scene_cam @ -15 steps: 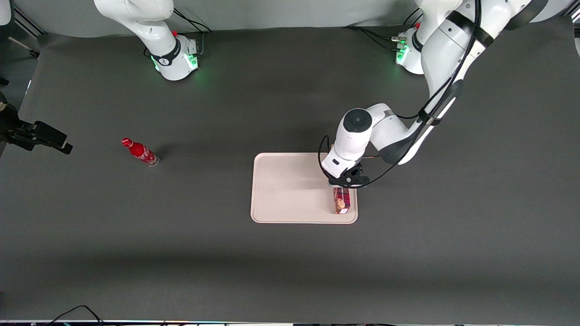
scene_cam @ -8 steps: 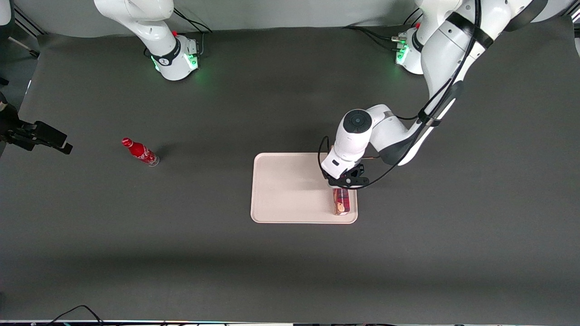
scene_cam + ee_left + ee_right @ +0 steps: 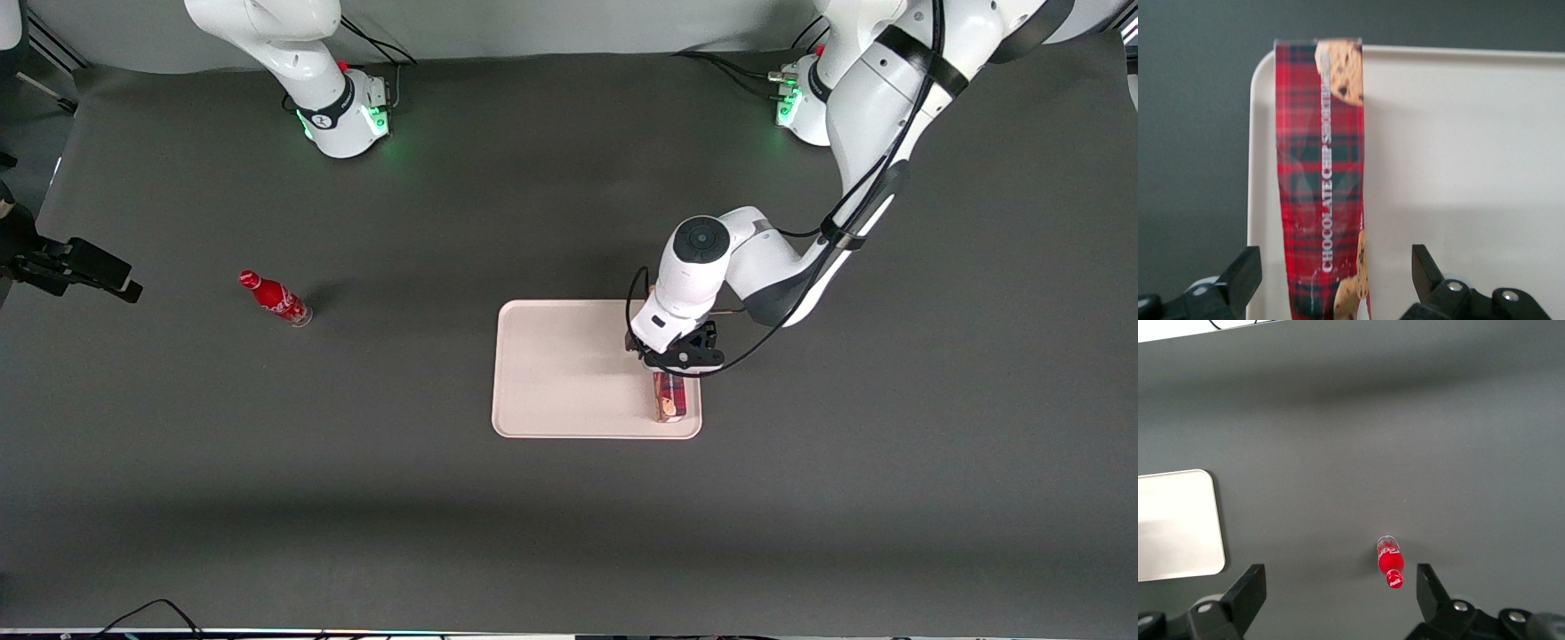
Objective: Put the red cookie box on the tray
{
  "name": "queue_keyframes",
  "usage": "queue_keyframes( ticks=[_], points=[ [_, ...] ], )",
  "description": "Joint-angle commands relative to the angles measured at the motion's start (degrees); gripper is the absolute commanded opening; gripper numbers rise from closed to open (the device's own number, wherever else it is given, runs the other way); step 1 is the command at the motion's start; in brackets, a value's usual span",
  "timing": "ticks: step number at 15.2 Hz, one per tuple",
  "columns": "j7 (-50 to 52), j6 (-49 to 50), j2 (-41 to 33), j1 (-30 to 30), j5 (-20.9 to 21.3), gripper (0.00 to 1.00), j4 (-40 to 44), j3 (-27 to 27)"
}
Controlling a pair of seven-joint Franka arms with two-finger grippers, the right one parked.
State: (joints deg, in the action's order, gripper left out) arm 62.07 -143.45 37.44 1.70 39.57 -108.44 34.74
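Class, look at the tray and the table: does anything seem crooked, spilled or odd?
Nothing stands out. The cookie box lies flat along the tray edge, the open pincer above it; the soda bottle stands apart.

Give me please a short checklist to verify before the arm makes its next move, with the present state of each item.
1. Red cookie box lies on the tray: ok, it lies flat along one short rim.
2. Box fully inside the rim: cannot tell; one end reaches the rim's edge in the left wrist view.
3. Pincer open: ok, fingers stand apart, clear of the box sides.
4. Pincer position: ok, it is above the middle of the box.
5. Lift path free: ok, nothing sits over the pincer.
6. Soda bottle out of the way: ok, it stands toward the parked arm's end.
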Motion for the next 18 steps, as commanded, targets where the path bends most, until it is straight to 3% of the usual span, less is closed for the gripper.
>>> queue_keyframes(
  ticks=[1,4,9,12,14,18],
  points=[
    [-2.2,9.4,-3.0,-0.3,0.0,1.0,4.5,2.2],
    [-8.4,22.3,-5.0,-1.6,-3.4,1.0,9.8,6.2],
    [-27.1,35.6,-17.0,-4.0,-21.0,1.0,14.3,5.8],
    [-33.5,48.9,-20.2,-5.3,-22.8,1.0,20.1,5.3],
    [-37.3,54.0,-23.5,-5.6,-24.4,1.0,22.0,1.8],
    [-44.8,53.9,-32.5,-5.4,-35.4,1.0,19.2,-11.7]
  ],
)
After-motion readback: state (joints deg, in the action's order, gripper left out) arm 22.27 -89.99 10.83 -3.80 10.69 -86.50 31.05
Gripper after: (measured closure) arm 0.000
